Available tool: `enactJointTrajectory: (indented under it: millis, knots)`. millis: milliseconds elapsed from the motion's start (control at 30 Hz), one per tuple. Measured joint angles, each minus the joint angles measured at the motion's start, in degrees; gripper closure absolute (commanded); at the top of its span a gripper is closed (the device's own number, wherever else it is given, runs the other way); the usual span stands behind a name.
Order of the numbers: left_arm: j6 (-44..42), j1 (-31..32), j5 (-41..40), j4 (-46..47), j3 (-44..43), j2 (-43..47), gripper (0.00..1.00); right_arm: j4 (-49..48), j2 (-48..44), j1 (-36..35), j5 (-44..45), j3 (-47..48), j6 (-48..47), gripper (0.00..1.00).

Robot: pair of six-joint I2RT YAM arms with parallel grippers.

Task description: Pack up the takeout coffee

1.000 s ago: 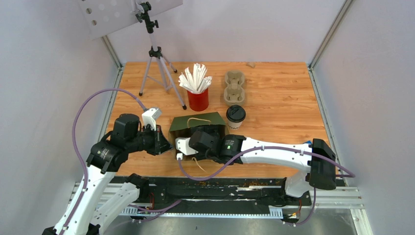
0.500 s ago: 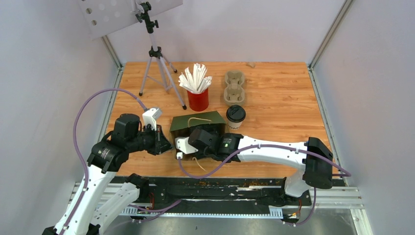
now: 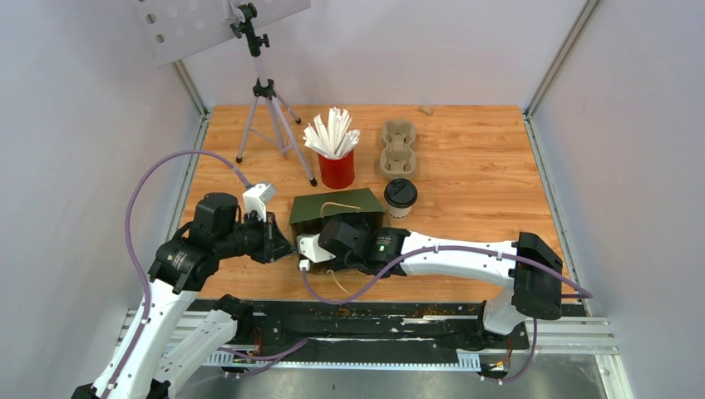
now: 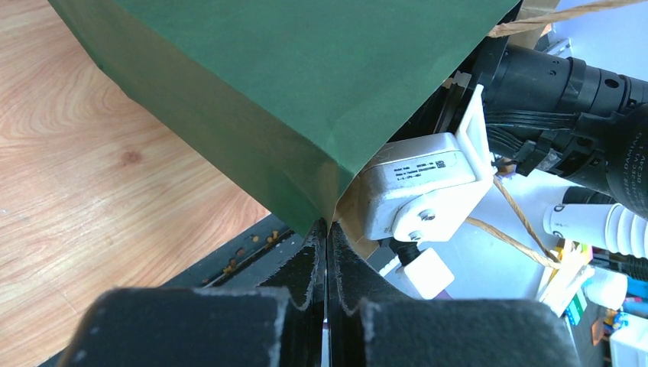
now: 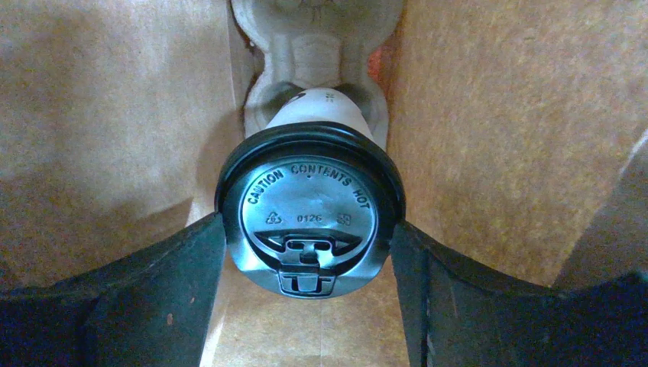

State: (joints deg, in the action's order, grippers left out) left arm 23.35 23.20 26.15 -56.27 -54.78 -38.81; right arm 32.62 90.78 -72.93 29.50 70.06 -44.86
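A tripod (image 3: 266, 125) stands left on the worktop (image 3: 482, 166). The left jaws are clenched on an edge of the green paper bag (image 4: 252, 76), with the red straw cup (image 3: 336, 169) behind it. Inside the bag, the right jaws grasp one coffee cup (image 5: 309, 206) over a pulp tray (image 5: 313, 38), seemingly seated in a pocket. The second coffee cup (image 3: 400, 198) stands just right of the bag, in front of a spare tray (image 3: 398, 148)

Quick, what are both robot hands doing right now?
Left gripper: shut, pinching the green bag's edge.
Right gripper: closed on a coffee cup inside the bag.
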Motion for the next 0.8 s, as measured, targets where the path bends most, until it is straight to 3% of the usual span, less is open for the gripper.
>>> enactJointTrajectory:
  millis: [800]
  knots:
    - [0.4,0.0,0.4,0.0,0.4,-0.5,1.0,0.9,0.0,0.4,0.1,0.7,0.0,0.3]
